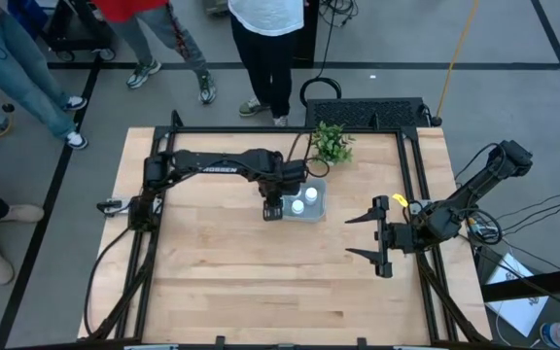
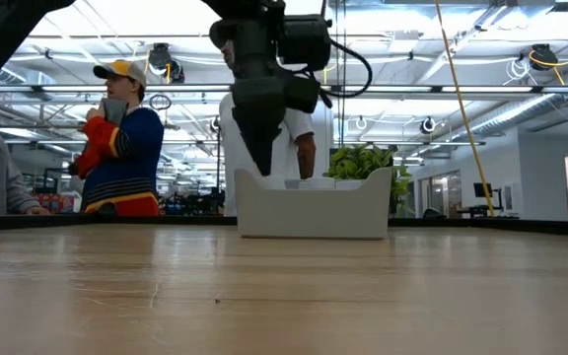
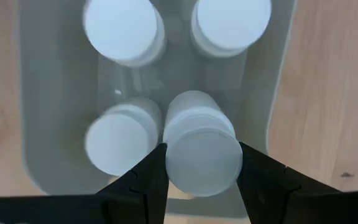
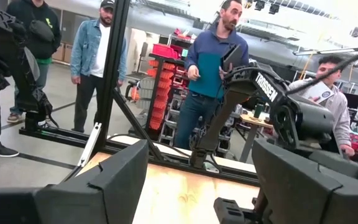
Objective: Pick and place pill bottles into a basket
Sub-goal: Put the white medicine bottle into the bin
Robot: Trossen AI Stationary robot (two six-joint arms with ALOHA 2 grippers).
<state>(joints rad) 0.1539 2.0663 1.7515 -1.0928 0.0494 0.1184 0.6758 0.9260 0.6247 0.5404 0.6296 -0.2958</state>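
Over the basket (image 3: pixel 27 155), my left claw (image 3: pixel 199 180) grips a smooth white round bottle (image 3: pixel 201 149) upright, cap toward me; my right claw (image 1: pixel 369 236) waits, spread.

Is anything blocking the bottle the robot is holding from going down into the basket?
Nothing visible blocks it. The left gripper holds a pill bottle right over the basket, beside three bottles already inside, with an open spot below it.

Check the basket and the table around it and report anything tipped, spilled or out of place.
Nothing stands out. The basket sits square on the table beside the plant. The left wrist view shows three pill bottles upright inside it, and the left gripper holds a fourth bottle upright over it. The right gripper waits open, well clear.
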